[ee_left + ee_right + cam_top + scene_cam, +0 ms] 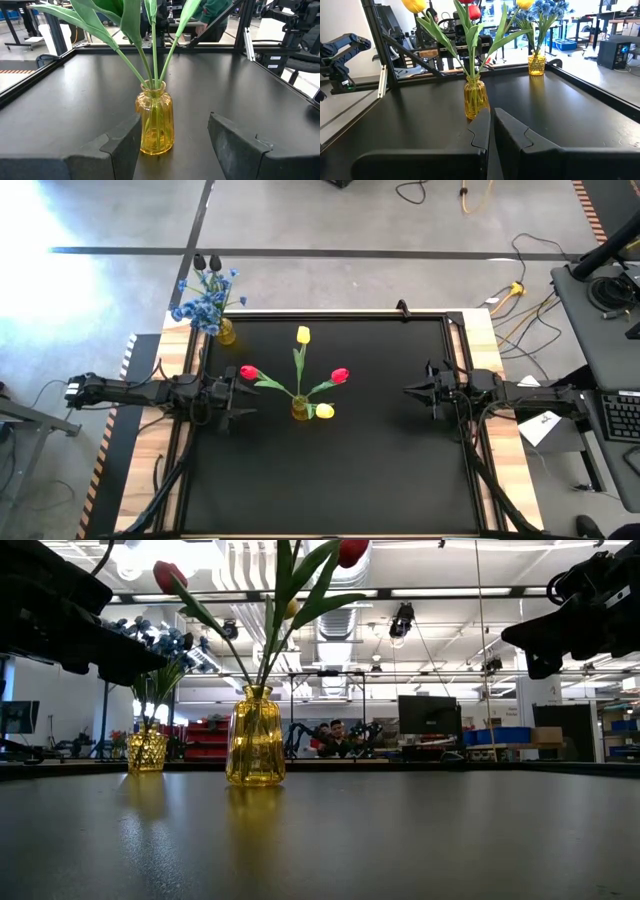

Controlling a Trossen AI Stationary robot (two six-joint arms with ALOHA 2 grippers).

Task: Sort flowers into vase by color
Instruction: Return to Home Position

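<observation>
A yellow glass vase (302, 409) stands on its base mid-table and holds red and yellow tulips on green stems (300, 370). Their stems stick into its mouth (152, 86). A smaller yellow vase (226, 332) stands at the far left corner with blue blossoms (205, 300) in it. My left gripper (245, 395) hovers open left of the middle vase (156, 122), pointing level at it from a short way off. My right gripper (410, 390) hovers shut at the right side and points at the same vase (475, 100).
Raised black rails (455, 360) frame the black tabletop (330, 480). Cables (520, 290) lie on the floor beyond the far right corner, and a desk with a keyboard (620, 415) stands to the right. A person (335, 735) sits far behind the table.
</observation>
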